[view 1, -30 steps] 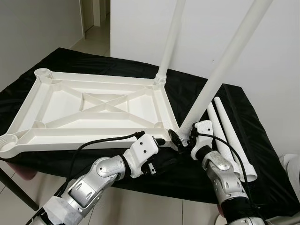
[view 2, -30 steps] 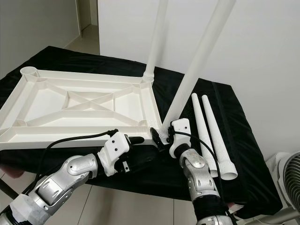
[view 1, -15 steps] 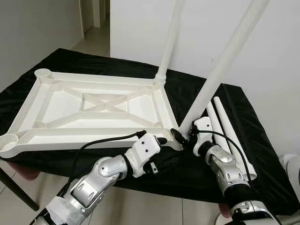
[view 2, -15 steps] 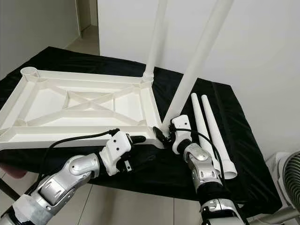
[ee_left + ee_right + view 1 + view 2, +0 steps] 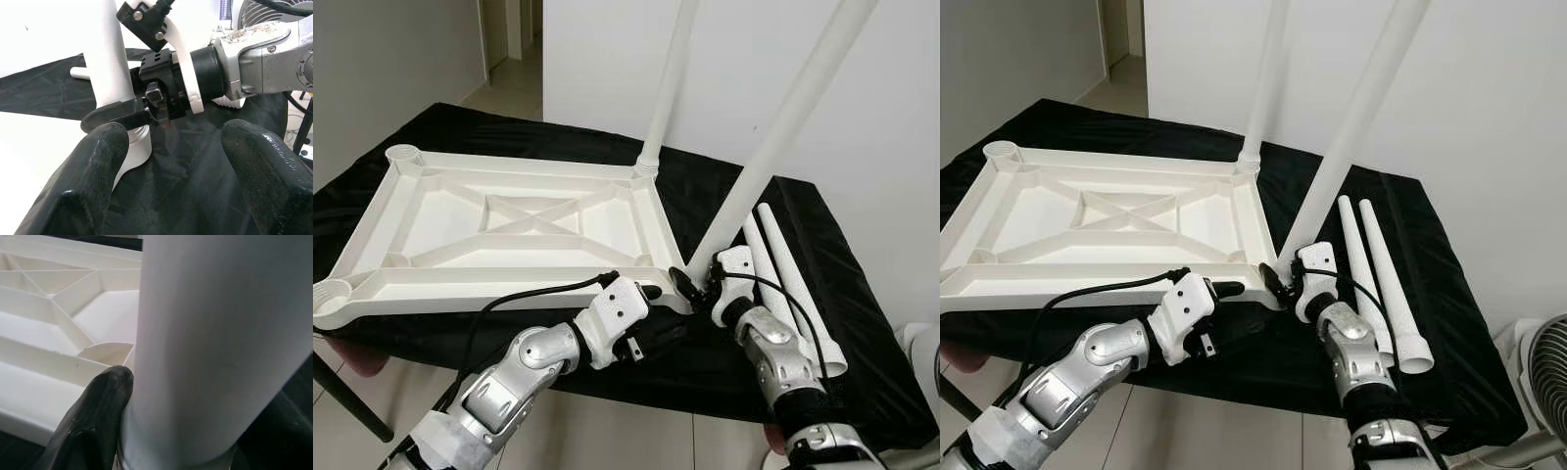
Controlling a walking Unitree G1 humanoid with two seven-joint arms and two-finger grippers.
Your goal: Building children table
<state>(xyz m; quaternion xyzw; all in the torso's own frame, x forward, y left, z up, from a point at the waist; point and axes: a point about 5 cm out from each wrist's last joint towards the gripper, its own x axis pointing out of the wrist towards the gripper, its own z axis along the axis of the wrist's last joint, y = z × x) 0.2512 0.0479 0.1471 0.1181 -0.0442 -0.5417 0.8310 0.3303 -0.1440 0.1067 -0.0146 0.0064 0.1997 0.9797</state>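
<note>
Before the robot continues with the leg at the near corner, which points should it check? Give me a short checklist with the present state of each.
1. Right gripper closed on the near leg at its base: ok.
2. Near leg upright in its socket: not ok, it leans to the right.
3. Near leg fully seated: cannot tell.
4. Left gripper open beside the tabletop corner, holding nothing: ok.
5. Far leg standing in its socket: ok.
6. Two spare legs lying on the black cloth, within reach: ok.
</note>
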